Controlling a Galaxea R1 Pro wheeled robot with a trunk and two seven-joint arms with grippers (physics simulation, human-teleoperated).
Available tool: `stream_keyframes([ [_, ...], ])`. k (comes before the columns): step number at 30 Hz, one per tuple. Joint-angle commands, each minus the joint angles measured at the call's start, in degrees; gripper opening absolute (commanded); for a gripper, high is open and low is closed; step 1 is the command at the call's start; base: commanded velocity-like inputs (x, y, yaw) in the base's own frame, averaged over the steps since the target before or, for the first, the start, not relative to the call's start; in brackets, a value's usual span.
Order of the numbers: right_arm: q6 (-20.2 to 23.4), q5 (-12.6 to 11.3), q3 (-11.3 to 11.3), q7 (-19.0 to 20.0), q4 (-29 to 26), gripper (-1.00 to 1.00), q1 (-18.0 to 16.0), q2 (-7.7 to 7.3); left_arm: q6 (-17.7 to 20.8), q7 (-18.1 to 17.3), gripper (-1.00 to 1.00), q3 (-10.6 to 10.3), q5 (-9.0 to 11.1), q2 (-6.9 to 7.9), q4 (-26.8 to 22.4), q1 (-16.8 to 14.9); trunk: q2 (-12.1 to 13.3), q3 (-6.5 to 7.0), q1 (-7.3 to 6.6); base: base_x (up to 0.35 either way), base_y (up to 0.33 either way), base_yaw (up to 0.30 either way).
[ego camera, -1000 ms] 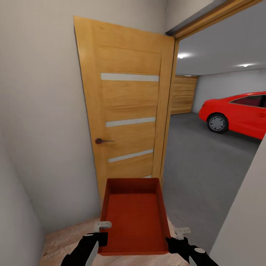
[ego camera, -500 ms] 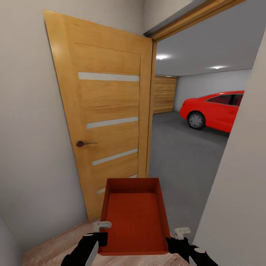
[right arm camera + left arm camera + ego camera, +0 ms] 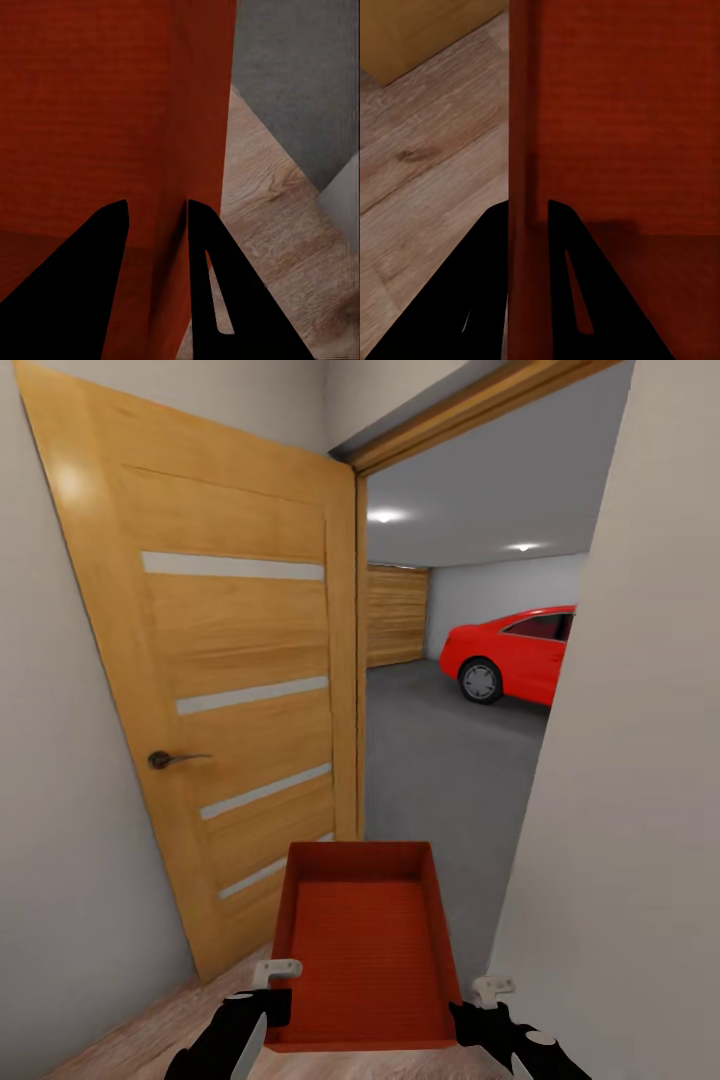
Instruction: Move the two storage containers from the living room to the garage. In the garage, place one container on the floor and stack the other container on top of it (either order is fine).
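Orange-red container (image 3: 365,945) clamped by both hands, doorway.

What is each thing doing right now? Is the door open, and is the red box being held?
Door: swung open.
Storage container: empty, no lid, carried level off the floor.
Left gripper: jaws shut on the container's side wall.
Right gripper: jaws shut on the opposite wall.
Red car: parked on the garage floor.

containers: 1 (image 3: 365,945) | doors: 1 (image 3: 225,690) | cars: 1 (image 3: 515,655) | end effectors: 2
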Motion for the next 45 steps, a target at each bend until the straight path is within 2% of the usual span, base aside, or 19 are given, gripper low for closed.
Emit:
stream_keyframes([
  [1, -0.1, -0.7, 0.4, 0.2, 0.1, -1.00, 0.0, -0.07, 0.4, 0.1, -1.00, 2.8, -1.3, -0.06, -0.5, -0.1, -0.1, -0.12, 0.03, 0.000, 0.000, -0.298],
  [6, -0.1, -0.7, 0.4, 0.2, 0.1, -1.00, 0.0, -0.07, 0.4, 0.1, -1.00, 2.8, -1.3, -0.06, -0.5, -0.1, -0.1, -0.12, 0.03, 0.014, 0.064, -0.298],
  [18, -0.1, -0.7, 0.4, 0.2, 0.1, -1.00, 0.0, -0.07, 0.4, 0.1, -1.00, 2.8, -1.3, -0.06, -0.5, -0.1, -0.1, -0.12, 0.03, 0.078, 0.246, -0.294],
  [36, -0.1, -0.7, 0.4, 0.2, 0.1, -1.00, 0.0, -0.07, 0.4, 0.1, -1.00, 2.8, -1.3, 0.02, -0.5, -0.1, -0.1, -0.12, 0.03, 0.091, 0.258, -0.023],
  [45, 0.0, -0.7, 0.4, 0.2, 0.1, -1.00, 0.0, -0.07, 0.4, 0.1, -1.00, 2.8, -1.3, 0.02, -0.5, -0.1, -0.1, -0.12, 0.03, 0.132, 0.254, -0.269],
])
